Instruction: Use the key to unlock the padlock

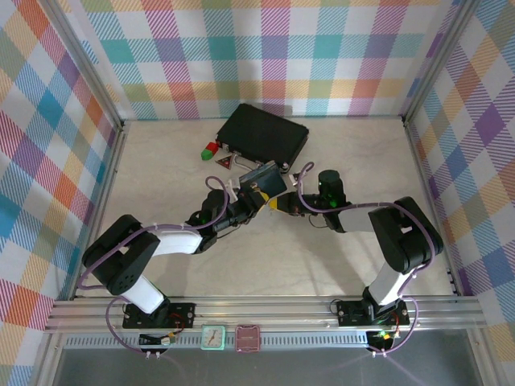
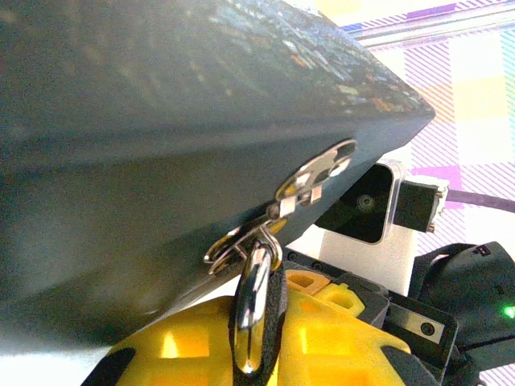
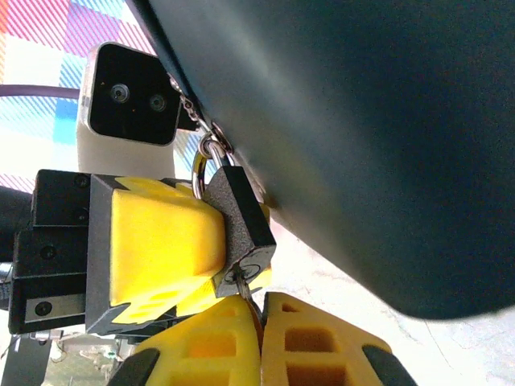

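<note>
plainly the key (image 3: pixel 245 285) sits in the padlock (image 3: pixel 240 229), pinched by the right gripper (image 3: pixel 259 312).

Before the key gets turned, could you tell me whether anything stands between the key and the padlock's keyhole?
Nothing visible does: the key, pinched in the right gripper, meets the keyhole end of the padlock, which the left gripper clamps.

Black padlock (image 3: pixel 240 225), blue tin (image 1: pixel 264 177), black case (image 1: pixel 265 133), plaid walls (image 1: pixel 265 48).
</note>
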You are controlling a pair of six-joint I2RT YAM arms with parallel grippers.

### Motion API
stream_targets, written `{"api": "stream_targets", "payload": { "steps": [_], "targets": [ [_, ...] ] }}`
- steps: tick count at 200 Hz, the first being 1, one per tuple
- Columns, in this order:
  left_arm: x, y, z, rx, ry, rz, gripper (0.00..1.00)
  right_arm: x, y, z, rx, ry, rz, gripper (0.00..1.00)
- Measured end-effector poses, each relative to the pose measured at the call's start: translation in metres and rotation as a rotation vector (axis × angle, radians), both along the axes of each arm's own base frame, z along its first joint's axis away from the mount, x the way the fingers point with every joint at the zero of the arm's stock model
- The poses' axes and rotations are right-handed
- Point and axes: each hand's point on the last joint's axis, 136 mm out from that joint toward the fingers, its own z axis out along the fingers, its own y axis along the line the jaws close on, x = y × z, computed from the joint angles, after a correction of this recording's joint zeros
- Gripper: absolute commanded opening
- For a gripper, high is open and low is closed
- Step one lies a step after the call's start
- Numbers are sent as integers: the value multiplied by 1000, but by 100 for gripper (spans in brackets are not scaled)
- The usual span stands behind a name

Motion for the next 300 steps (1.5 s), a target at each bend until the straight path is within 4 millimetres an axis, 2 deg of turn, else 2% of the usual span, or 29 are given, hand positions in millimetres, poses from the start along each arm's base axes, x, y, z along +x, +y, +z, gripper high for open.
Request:
{"api": "stream_targets", "payload": {
  "steps": [13, 31, 43, 62, 80, 101, 118, 205, 240, 271, 300],
  "targets": [
    [-2, 3, 2, 20, 0, 5, 0, -2, 2, 2, 2, 18, -2, 3],
    [-8, 9, 9, 54, -6, 6, 0, -8, 7, 8, 13, 37, -4, 22],
    [-15, 11, 15, 85, -21, -2, 0, -11, 8, 15, 23, 30, -20, 27],
    [-24, 11, 20, 128, -43, -7, 0, -18, 4, 13, 25, 44, -43, 32],
    [-28, 10, 11, 168, -32, -10, 0, -21, 1, 6, 15, 69, -61, 35],
    [-30, 10, -10, 220, 6, -11, 0, -22, -3, -4, -4, 95, -91, 39],
    [-29, 9, -26, 268, 15, -14, 0, -23, -6, -11, -15, 108, -109, 41],
    [-9, 1, -39, 248, -6, 49, 0, -18, -18, -33, -115, 110, -194, 42],
    [-4, -4, -56, 203, 41, 73, 0, -25, -31, -25, -159, 58, -231, 45],
    [0, -7, -53, 146, 52, 91, 0, -31, -38, -26, -183, 51, -243, 46],
    [2, -12, -55, 115, 57, 93, 0, -36, -46, -41, -217, 83, -276, 43]
  ]
}}
